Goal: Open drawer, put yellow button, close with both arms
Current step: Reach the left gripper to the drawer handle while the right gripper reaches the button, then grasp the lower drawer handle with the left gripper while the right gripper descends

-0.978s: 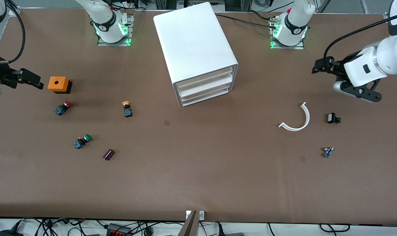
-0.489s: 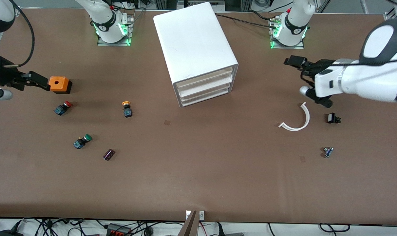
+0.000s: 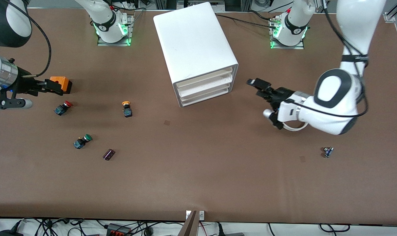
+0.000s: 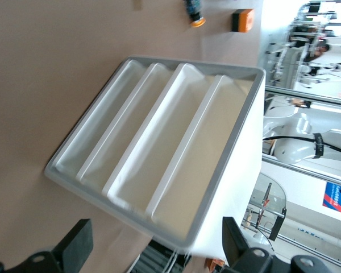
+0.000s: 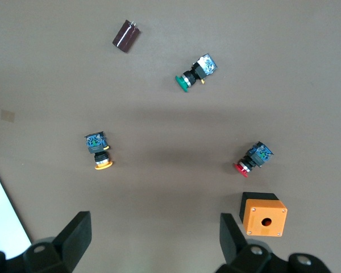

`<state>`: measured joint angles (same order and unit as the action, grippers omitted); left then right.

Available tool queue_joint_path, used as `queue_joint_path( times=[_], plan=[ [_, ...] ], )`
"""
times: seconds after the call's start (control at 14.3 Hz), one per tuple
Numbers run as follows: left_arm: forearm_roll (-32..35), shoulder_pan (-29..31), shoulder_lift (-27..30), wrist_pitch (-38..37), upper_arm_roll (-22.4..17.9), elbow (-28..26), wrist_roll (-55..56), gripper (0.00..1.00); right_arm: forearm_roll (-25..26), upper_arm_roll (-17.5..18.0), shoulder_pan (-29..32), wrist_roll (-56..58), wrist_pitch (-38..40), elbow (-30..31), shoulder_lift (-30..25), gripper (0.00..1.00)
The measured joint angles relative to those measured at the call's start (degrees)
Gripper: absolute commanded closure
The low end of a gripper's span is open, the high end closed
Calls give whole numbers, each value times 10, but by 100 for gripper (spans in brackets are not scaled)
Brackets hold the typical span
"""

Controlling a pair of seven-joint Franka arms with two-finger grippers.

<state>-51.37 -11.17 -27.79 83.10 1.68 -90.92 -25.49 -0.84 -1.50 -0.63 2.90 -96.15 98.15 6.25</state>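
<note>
The white cabinet (image 3: 195, 46) stands at the middle of the table, and its uppermost drawer (image 3: 203, 78) sits shut like those below it. In the left wrist view the drawer (image 4: 207, 153) faces the camera. The yellow button (image 3: 126, 109) lies on the table toward the right arm's end, also seen in the right wrist view (image 5: 99, 151). My left gripper (image 3: 262, 89) hovers open and empty beside the cabinet's front, its fingers (image 4: 77, 244) wide apart. My right gripper (image 3: 52, 87) hangs open and empty by the orange box.
An orange box (image 3: 61, 82), a red-capped button (image 3: 62, 107), a green-capped button (image 3: 82, 141) and a dark cylinder (image 3: 108, 154) lie around the yellow button. A white curved strip (image 3: 295, 127) is partly under the left arm. A small blue part (image 3: 328, 151) lies nearer the camera.
The left arm has swung from its end of the table in toward the cabinet's front. The right gripper has shifted toward the orange box. No object has moved.
</note>
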Motion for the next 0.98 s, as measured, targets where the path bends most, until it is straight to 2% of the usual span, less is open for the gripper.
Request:
queue_joint_path(
  times=[0.21,0.35,0.56,0.7,0.98],
  plan=[
    [-74,-21,-3,34,0,-53,-78,2,-24,0,-3,0,0,1,27,0],
    [-110,-22,-4,36,-1,-92,-143,10,-33,1,-19,0,-7,2,49,0],
    [-131,-24,-5,37,-1,-139,-212,41,-34,2,-64,-1,-29,2,83,0],
    [-138,-24,-5,37,-1,-146,-233,53,-34,2,-91,-3,-35,2,101,0],
    [-160,-29,-6,38,6,-163,-274,56,-34,3,-126,-4,-56,5,128,0]
  ],
)
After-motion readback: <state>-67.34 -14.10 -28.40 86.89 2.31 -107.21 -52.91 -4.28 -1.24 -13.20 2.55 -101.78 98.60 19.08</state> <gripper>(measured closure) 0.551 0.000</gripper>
